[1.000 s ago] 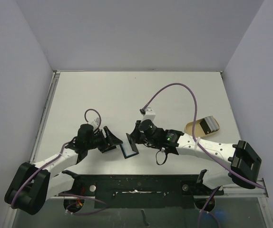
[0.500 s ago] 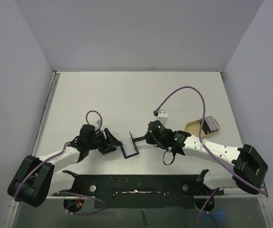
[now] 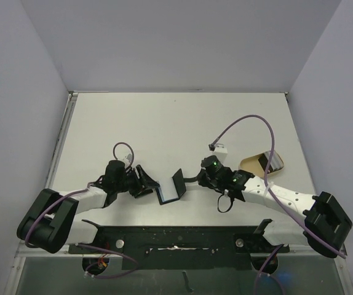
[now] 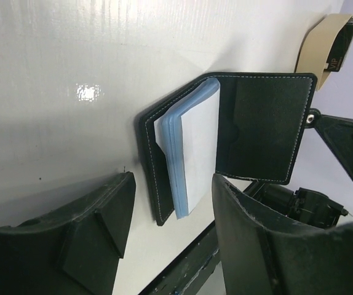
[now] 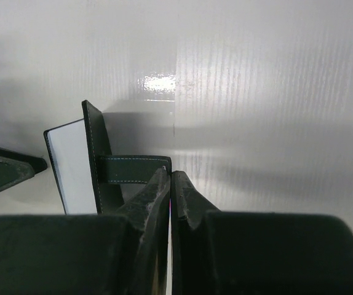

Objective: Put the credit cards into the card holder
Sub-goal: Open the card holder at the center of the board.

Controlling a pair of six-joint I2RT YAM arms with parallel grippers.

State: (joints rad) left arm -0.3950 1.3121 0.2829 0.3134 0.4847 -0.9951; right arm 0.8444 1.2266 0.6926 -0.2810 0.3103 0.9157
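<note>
we see a white, glossy table (image 3: 164,123) with faint ribbing and one bright glare spot. it is boxed in by plain pale lavender walls (image 3: 182,43) on the left, far and right sides. a metal rail (image 3: 59,147) runs along the table's left edge. a black mounting plate (image 3: 176,239) carries both arm bases at the near edge.

the card holder (image 3: 178,184) sits near the front middle of the table, between the two arms, and it is open. one half lies flat on the surface and the other stands up. its inner block of card sleeves (image 4: 195,144), pale blue with a white face on top, lies on the flat half against the fold. the right gripper (image 5: 170,179) has its fingers pressed together on the holder's snap tab (image 5: 133,169), with the flap upright. the left gripper (image 4: 173,190) has its jaws apart. the holder's open end is just ahead between its fingers, and it touches nothing that we can see.

well to the right, a tan tray (image 3: 248,164) lies beside the right arm, with a grey card (image 3: 276,161) on it.
</note>
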